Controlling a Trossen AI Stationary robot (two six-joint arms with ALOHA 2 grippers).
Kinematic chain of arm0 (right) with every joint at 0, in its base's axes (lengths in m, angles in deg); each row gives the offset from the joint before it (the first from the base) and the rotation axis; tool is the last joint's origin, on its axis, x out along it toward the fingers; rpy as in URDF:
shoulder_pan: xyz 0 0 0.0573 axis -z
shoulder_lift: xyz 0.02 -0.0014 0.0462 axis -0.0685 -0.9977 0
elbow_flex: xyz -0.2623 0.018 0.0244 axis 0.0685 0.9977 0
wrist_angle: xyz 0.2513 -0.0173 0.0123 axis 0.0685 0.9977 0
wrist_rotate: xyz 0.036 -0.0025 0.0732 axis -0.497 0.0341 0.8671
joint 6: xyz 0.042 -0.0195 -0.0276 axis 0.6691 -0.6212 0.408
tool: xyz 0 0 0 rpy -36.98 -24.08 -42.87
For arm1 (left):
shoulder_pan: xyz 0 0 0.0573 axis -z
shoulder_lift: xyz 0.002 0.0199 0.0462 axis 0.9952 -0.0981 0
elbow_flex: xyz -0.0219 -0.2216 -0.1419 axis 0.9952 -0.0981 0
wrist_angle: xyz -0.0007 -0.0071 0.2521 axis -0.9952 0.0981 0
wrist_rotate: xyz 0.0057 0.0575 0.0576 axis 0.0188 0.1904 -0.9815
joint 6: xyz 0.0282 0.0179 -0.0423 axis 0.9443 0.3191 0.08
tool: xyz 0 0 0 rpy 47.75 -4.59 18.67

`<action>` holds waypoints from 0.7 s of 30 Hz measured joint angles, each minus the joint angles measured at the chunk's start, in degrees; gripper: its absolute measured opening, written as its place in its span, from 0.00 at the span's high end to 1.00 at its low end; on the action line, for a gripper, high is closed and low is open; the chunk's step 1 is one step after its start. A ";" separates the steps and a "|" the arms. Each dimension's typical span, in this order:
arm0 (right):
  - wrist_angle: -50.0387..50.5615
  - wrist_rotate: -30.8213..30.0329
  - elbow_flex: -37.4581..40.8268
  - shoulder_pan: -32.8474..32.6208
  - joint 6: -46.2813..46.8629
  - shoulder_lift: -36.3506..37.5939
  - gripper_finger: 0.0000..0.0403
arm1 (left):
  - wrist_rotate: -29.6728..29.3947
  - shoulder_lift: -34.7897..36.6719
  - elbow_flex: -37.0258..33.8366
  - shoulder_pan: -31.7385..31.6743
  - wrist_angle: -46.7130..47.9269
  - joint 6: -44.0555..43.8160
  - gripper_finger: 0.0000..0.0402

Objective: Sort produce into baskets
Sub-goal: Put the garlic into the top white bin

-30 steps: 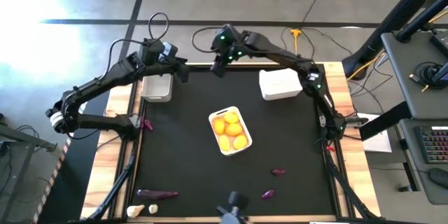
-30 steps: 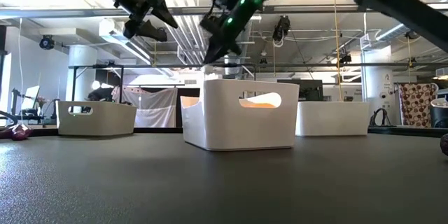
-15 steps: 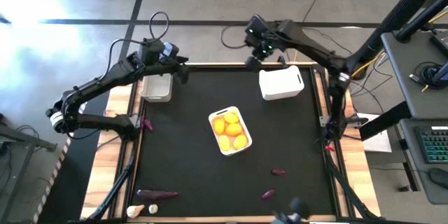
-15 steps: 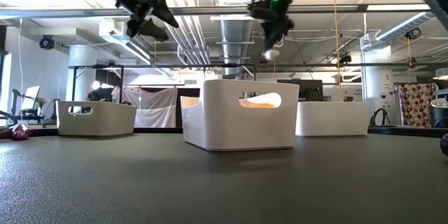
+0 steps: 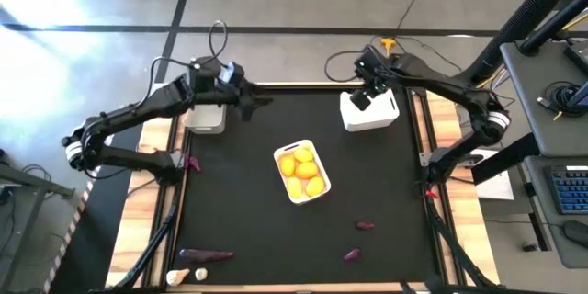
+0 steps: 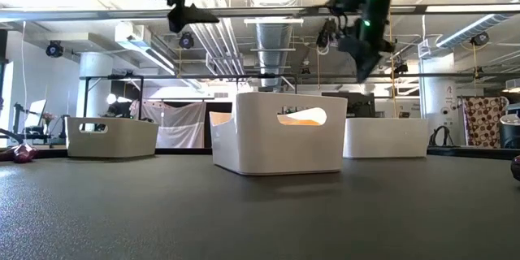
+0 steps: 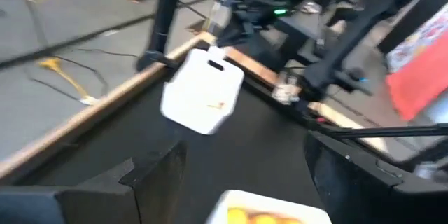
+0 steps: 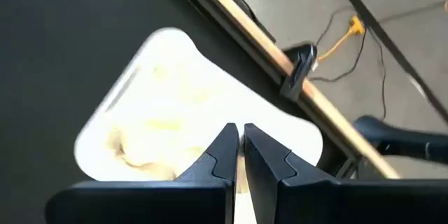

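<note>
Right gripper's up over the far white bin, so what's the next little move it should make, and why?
Probably open the fingers. The right gripper hangs above the far white rectangular plastic bin, fingers shut, with pale pieces already lying inside. Whether it holds anything isn't visible. If it does, releasing there drops the piece in with its kind.

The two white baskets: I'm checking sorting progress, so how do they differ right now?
The middle white basket holds yellow and orange fruits, while the far white basket holds pale contents, hard to make out. The middle basket stands free, with no arm over it; the far basket has the right gripper above it, fingers shut. Both are small, white, rounded and upright on the black table.
</note>
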 joint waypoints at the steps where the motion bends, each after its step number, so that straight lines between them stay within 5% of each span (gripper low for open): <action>1: -0.79 0.00 1.91 0.39 0.61 0.89 0.97 | -0.42 0.00 0.00 1.33 -0.28 -1.30 0.33; 12: -2.65 -0.04 11.14 3.89 -1.03 5.64 0.97 | -4.84 0.07 -0.02 12.97 3.49 -15.05 0.33; 21: -11.81 3.17 20.68 5.92 -1.84 8.53 0.97 | -4.77 0.09 -0.02 24.65 20.57 -31.11 0.33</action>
